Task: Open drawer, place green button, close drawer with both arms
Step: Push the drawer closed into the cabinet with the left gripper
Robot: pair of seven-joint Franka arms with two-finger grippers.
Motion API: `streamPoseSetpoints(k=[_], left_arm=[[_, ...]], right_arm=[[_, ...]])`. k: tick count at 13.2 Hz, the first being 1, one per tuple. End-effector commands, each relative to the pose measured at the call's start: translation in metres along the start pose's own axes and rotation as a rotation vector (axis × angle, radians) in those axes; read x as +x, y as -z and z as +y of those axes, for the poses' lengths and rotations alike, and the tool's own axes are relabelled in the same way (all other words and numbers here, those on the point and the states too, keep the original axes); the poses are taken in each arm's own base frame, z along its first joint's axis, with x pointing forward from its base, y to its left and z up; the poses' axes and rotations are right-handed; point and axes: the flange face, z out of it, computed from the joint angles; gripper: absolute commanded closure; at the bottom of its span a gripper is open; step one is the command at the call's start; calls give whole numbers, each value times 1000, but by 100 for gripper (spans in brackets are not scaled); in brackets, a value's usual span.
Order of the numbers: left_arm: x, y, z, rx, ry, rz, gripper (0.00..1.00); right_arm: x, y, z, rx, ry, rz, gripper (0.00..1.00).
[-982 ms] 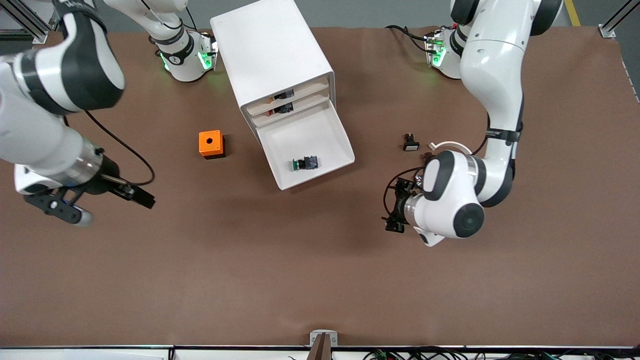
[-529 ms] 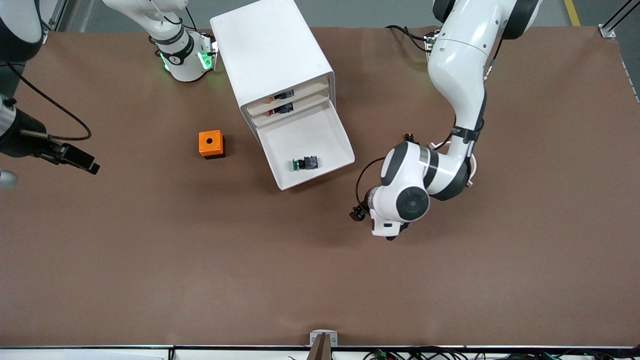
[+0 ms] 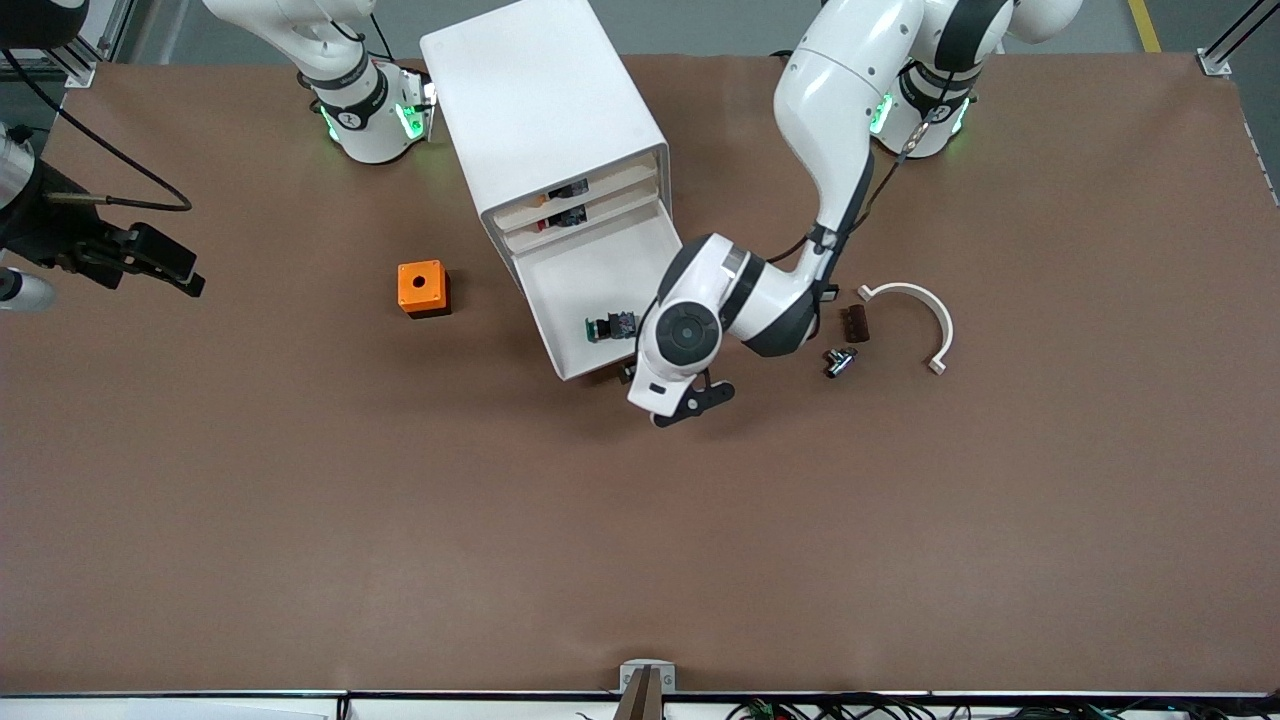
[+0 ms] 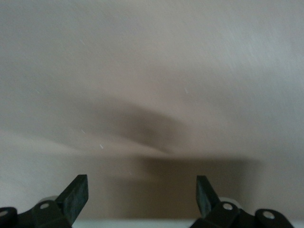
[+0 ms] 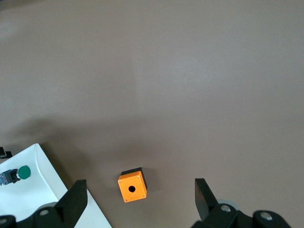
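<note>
The drawer [image 3: 590, 275] is pulled out of the white cabinet [image 3: 540, 100]. The button [image 3: 610, 327], green cap and black body, lies in it near its front edge. My left gripper [image 3: 630, 372] is low at the drawer's front corner, mostly hidden under its wrist. In the left wrist view the left gripper [image 4: 142, 183] is open and empty, with a white surface close before it. My right gripper [image 3: 55, 255] is raised at the right arm's end of the table; its fingers [image 5: 76, 199] are open and empty. That view also shows the drawer [image 5: 38, 190] and the button [image 5: 16, 173].
An orange box with a hole [image 3: 423, 288] stands beside the drawer toward the right arm's end; it also shows in the right wrist view [image 5: 132, 188]. A white curved piece [image 3: 933, 302], a brown piece [image 3: 855, 322] and a small metal part [image 3: 838, 360] lie toward the left arm's end.
My left arm has swung from the open table over to the drawer's front corner. My right arm has lifted and drawn back toward its end of the table.
</note>
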Motion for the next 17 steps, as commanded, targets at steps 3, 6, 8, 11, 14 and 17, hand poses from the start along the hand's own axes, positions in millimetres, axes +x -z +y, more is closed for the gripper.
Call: streamPoseSetpoints(k=[3,6,8,11,14,17], left_arm=[[-57,-12,20,10,-55,-62,0],[-96,-24,33,27,-39,-70,0],[-120,-30,41,39,-29,-72,0],[-154,-43,48,59,-17,-83,0],[-173,-57,49,80,14,-111,0],[-186,-66,48,95,4,-132,0]], right_arm=[[-6,4,11,-5,0,-4,0],[-6,16,7,0,9,19,0],[-4,17,9,0,21,24,0],[-2,17,16,6,66,24,0],[-4,18,13,0,75,26,0],[-3,25,15,13,94,39,0]])
